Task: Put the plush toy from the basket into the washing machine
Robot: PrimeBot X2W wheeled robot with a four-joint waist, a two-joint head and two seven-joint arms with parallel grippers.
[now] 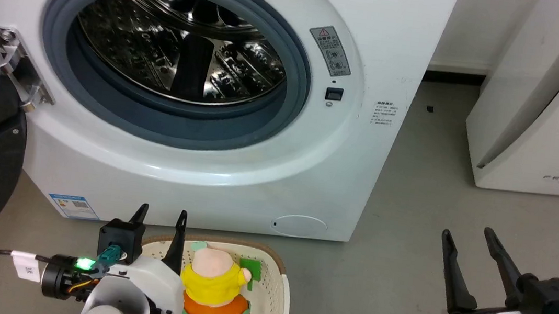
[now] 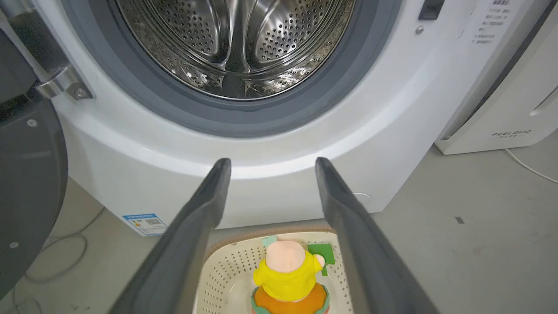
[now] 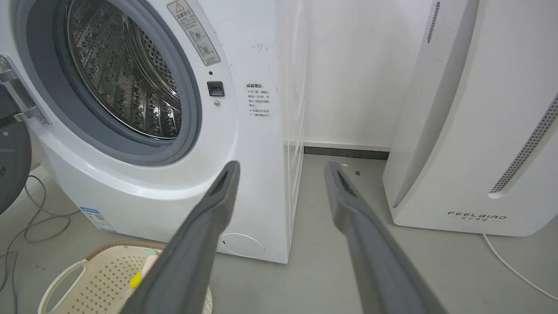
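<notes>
Head view: plush toy [image 1: 215, 284] upright in basket [image 1: 271, 282] before washing machine [image 1: 364, 151]; left tool [image 1: 161, 214], right tool [image 1: 468, 235] spread.

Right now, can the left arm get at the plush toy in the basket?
Probably yes. The left pincer is open close by the basket, and the plush toy sits upright in it, uncovered, straight ahead in the left wrist view. Nothing seems to block the way.

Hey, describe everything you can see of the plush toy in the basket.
The plush toy is a small soft fabric doll: round pale pink head, yellow top with short arms, orange bottom trimmed green, green patches by its head. It sits upright inside the cream basket, no face showing. The open left hand is close at its side; contact can't be told.
</notes>
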